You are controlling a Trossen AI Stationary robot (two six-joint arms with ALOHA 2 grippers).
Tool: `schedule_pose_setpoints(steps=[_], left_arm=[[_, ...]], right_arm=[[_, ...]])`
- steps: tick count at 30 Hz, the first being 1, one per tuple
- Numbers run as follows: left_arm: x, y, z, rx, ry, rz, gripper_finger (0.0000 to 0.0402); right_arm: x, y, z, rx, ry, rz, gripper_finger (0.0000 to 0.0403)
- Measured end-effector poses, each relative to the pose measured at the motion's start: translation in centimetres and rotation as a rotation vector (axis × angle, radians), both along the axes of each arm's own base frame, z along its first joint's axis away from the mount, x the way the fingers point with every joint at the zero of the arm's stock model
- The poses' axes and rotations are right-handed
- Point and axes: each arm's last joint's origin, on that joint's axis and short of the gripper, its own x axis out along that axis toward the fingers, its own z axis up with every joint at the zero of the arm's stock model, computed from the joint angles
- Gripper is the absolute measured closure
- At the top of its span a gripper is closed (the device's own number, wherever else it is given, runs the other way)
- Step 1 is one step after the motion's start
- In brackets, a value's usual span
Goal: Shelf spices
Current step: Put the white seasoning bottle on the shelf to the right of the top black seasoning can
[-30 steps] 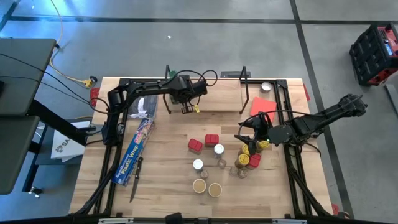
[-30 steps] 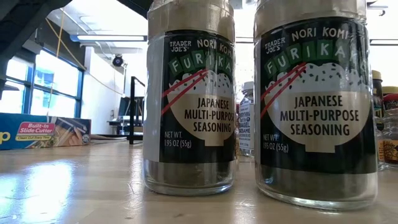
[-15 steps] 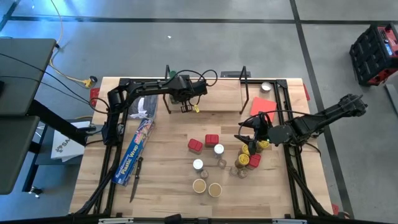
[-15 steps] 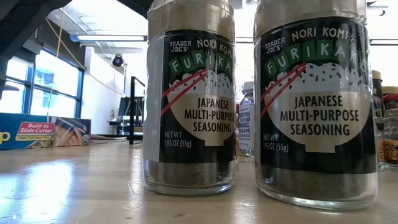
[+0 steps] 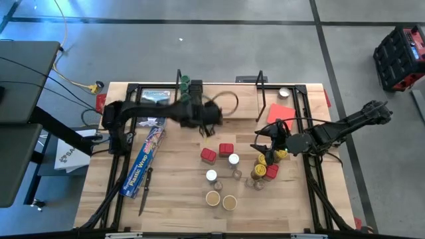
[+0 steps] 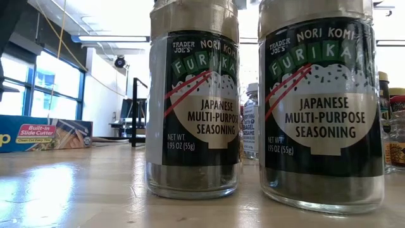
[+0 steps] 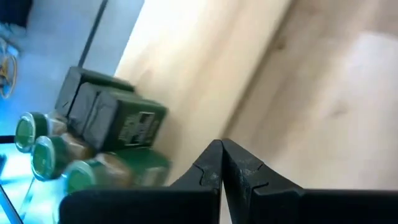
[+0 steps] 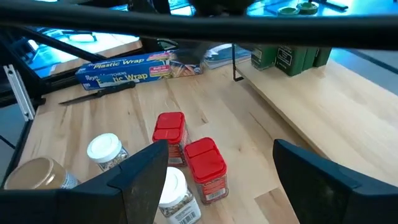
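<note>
Progress on the shelving is judged to be at an early stage. On the shelf (image 5: 226,106), which lies along the upper middle of the high view, only a small group of green-lidded jars (image 5: 185,81) and dark green tins (image 8: 288,58) is seen, at its left end; the rest of the board is bare. The greater part of the spices is still on the tabletop (image 5: 172,192): two red square tins (image 5: 217,152), white-lidded jars (image 5: 222,167), two tan-lidded jars (image 5: 221,200) and a tight cluster of yellow- and red-topped jars (image 5: 265,166) right of centre. The left gripper (image 5: 207,119) is blurred in the upper middle of the high view, just below the shelf, its fingers (image 7: 214,168) pressed together with nothing between them. The right gripper (image 5: 260,143) is held beside the cluster, its fingers (image 8: 143,177) spread wide and empty to the right of the red tins. Most of the work is therefore judged to remain.
</note>
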Motion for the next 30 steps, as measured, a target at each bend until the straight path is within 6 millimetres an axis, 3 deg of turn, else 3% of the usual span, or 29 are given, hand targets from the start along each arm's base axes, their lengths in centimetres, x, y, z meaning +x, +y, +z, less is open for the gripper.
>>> schedule_pose_setpoints(steps=[7, 13, 22, 26, 30], left_arm=[[-0.3, -8.7, 0.1, -0.019, -0.111, -0.069, 0.0401], [-2.5, -15.1, 0.0, -0.069, -0.147, -0.08, 0.0401], [-6.3, -19.5, 0.1, 0.057, -0.285, 0.07, 0.0401], [-7.8, -21.1, -0.1, 0.017, -0.274, 0.082, 0.0401], [-9.4, -22.7, -1.6, 0.015, -0.297, 0.036, 0.0401]], right_arm=[[3.3, 0.0, -0.6, 0.013, -0.031, 0.197, 0.0119], [6.8, 0.3, -2.5, -0.032, 0.065, 0.349, 0.0119], [11.5, 1.6, -1.6, -0.131, 0.209, 0.45, 0.0119], [11.5, 2.7, -1.0, -0.178, 0.254, 0.439, 0.0119], [10.6, 4.1, -1.7, -0.182, 0.274, 0.442, 0.0119]])
